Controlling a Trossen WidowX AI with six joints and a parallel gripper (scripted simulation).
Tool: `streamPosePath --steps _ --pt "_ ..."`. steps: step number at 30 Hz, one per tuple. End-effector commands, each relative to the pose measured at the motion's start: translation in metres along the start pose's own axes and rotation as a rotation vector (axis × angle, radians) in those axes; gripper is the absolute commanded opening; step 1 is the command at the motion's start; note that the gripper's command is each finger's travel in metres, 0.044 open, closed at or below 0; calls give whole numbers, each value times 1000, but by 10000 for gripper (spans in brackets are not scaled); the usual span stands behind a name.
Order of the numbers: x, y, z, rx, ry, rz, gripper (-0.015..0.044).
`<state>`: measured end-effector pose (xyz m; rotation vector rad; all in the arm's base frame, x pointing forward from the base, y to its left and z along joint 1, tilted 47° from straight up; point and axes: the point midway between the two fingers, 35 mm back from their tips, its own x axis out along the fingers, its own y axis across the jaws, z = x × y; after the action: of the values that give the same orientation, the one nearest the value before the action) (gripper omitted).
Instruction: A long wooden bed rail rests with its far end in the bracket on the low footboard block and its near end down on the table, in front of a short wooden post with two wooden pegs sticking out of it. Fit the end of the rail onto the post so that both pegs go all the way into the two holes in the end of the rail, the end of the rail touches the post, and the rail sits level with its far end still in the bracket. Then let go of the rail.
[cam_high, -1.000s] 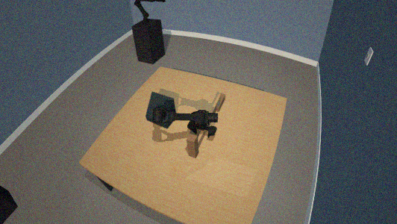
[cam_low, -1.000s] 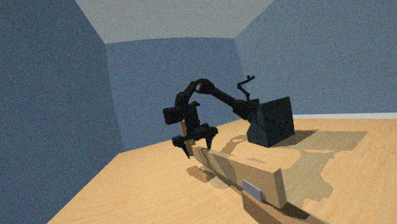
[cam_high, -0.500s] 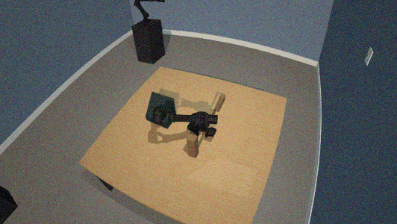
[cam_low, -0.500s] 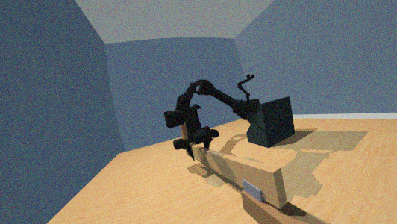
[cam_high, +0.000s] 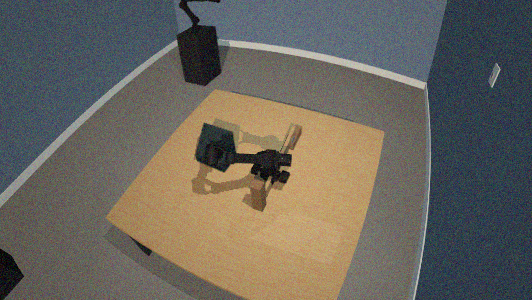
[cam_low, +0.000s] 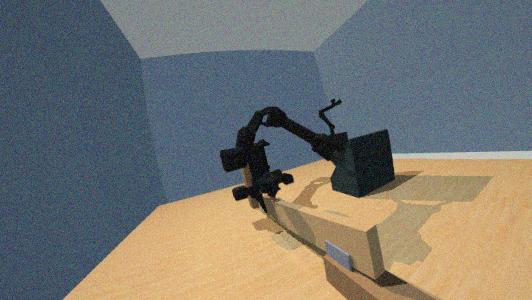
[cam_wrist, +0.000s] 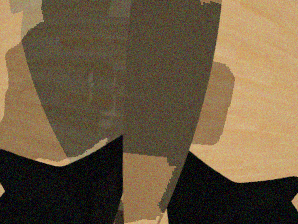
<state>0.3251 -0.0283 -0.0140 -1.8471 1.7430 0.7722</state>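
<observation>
The wooden rail (cam_high: 293, 136) (cam_low: 325, 220) (cam_wrist: 145, 185) runs from the low footboard block (cam_low: 345, 280) to my gripper. Its far end is above the footboard, beside the blue-grey bracket (cam_low: 338, 255). My gripper (cam_low: 265, 208) (cam_wrist: 148, 139) points down and is shut on the rail near its near end, one finger on each side. The short upright post (cam_high: 258, 197) (cam_low: 246, 175) is just beyond the gripper, partly covered by the arm in the exterior view. The pegs, the holes and any gap between rail and post are hidden. The near end's height is hard to tell.
The wooden table top (cam_high: 310, 200) (cam_low: 200, 240) carries the arm's dark base block (cam_high: 216, 147) (cam_low: 370, 162) to one side of the rail. Arm shadows cross the table and much of the wrist view. A dark pedestal (cam_high: 199, 55) with another arm stands beyond the table.
</observation>
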Motion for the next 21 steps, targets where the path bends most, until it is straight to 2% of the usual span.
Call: streamPosePath --steps 1,21 --pt "1 0 -1 -3 6 0 0" --pt "-5 0 0 -3 5 0 0"
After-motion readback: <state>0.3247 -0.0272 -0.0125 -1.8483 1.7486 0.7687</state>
